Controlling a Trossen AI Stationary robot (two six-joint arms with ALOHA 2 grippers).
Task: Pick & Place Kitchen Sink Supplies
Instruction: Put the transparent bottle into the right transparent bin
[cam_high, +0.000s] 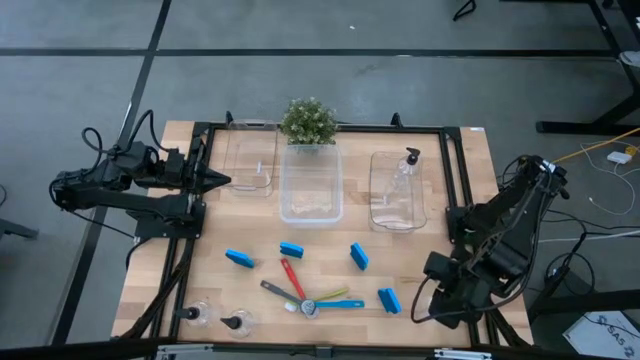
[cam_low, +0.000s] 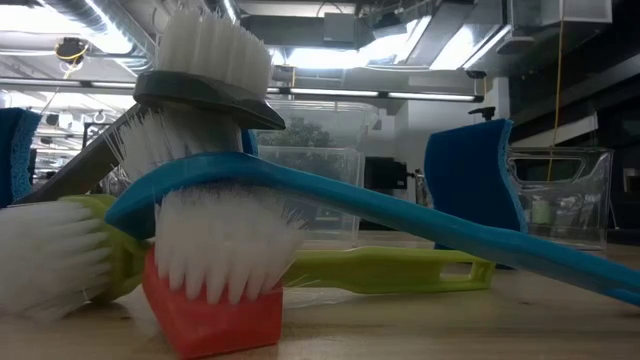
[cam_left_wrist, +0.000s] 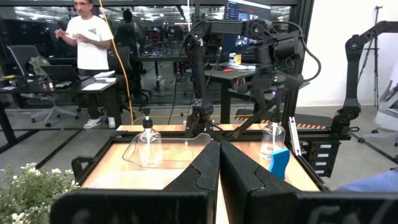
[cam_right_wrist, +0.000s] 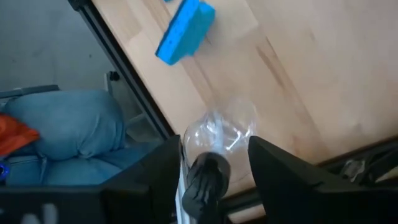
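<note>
Since the clear bottle (cam_right_wrist: 219, 134) below the right gripper (cam_right_wrist: 214, 163) fingers looks light, slick and crushable, grip its body gently. At the high view's left edge, the left gripper (cam_high: 222, 180) waits, fingers pressed together.

No text, label, brand, number or sign can be read in any view. In the left wrist view a lit screen (cam_left_wrist: 238, 9) at the top of the frame, right of centre, shows marks too small to make out. The bottles, brushes, sponges and bins carry no legible printing.
</note>
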